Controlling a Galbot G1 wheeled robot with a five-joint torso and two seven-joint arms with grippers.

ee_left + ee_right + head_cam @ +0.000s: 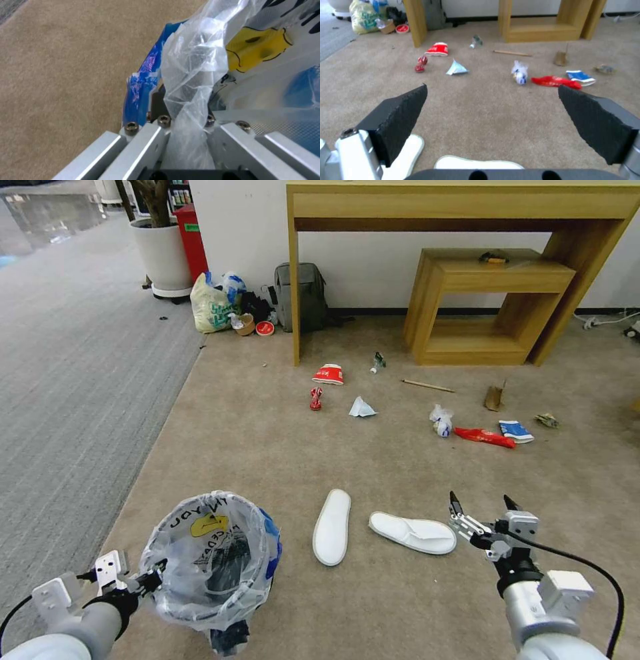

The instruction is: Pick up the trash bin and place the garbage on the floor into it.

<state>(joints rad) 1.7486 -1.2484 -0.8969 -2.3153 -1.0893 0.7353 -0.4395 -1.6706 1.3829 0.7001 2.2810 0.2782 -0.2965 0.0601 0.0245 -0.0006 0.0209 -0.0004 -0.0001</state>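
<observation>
A two-armed robot is holding the trash bin (213, 560) at its lower left, the left gripper (150, 582) with jaws pinching the bin's rim and crinkly plastic liner (190, 82), seen close up in the left wrist view. The bin is standing roughly upright with its mouth facing up; a dark patch can be made out inside beyond the liner's black lettering and yellow print.

The right gripper (485, 507) is hovering above the floor (280, 460) at lower right, jaws spread wide, just beside the nearer slipper.

Two white slippers are lying on the beige carpet between the arms. The left slipper (332, 527) is running lengthwise away from the robot; the right slipper (413, 532) is lying crosswise, its long axis left to right, its nearer end close to the other slipper.

Farther out, litter is lying scattered and well apart: one crushed red can (315, 398), one red-and-white paper cup (329, 374) on its side, one blue-and-white cup (516, 431) flattened, one red wrapper (485, 437) lying left to right just beside it, one white folded paper (361, 408), one crumpled white wad (441, 421), one small bottle (377, 362), one wooden stick (427, 386) lying nearly crosswise, and one cardboard scrap (494, 398).

Two wooden benches (460, 207) are standing against the wall.
</observation>
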